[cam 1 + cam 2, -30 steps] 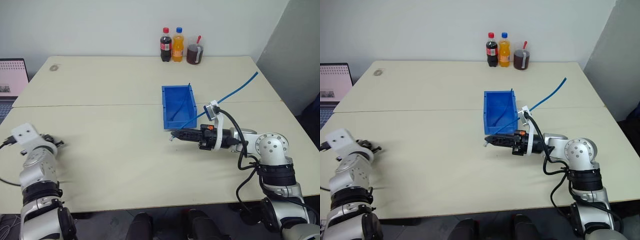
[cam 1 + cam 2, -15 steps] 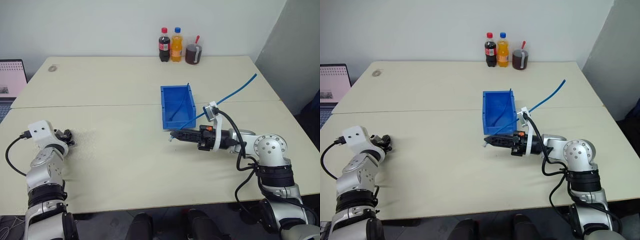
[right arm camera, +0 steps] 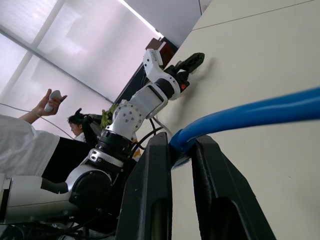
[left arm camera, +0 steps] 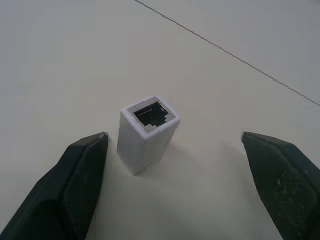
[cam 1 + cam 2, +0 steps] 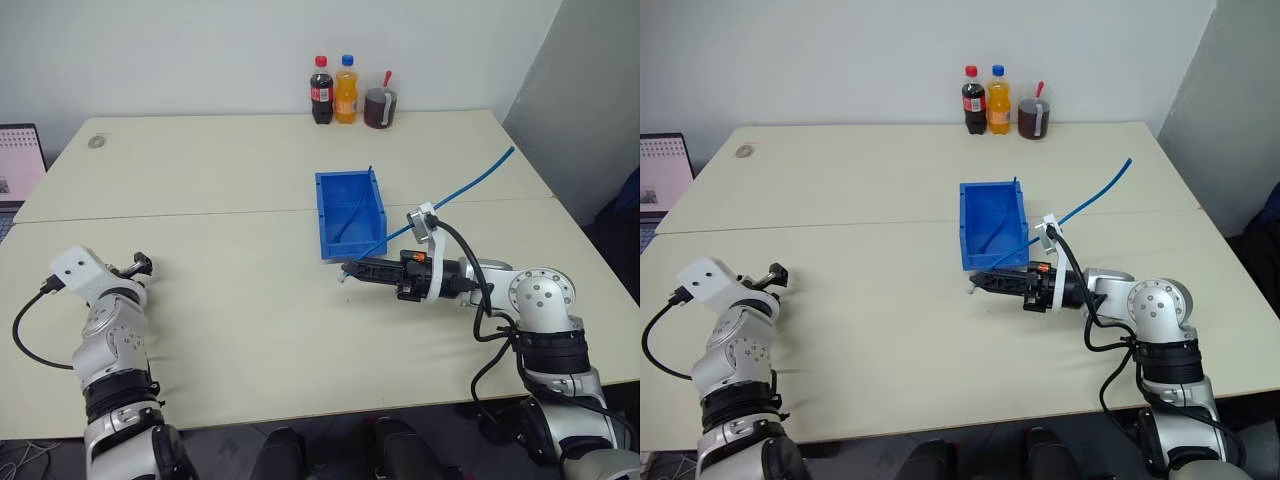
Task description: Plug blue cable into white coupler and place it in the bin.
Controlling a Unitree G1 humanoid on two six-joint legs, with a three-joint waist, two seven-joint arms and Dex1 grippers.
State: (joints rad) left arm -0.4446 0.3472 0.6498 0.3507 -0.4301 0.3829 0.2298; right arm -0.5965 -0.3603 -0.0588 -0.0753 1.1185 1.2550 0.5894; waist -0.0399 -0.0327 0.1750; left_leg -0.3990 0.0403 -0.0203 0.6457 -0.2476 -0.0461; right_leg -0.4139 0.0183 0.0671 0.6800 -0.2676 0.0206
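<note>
White coupler (image 4: 146,131) upright on worktop (image 5: 250,190) between my left hand's (image 4: 185,185) spread fingers — untouched, my right hand (image 3: 172,155) pinching blue cable (image 3: 260,112).

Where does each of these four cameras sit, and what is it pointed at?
Left and right eye views: on the head, looking down over the table, both arms, the bin and three drinks at the far edge.
Left wrist view: on the left arm, looking along the open left hand at the upright white coupler.
Right wrist view: on the right arm, looking along the right hand, shut on the blue cable, across the table to the left arm and a person behind.
Shared: the head views show that cable and both hands too.
</note>
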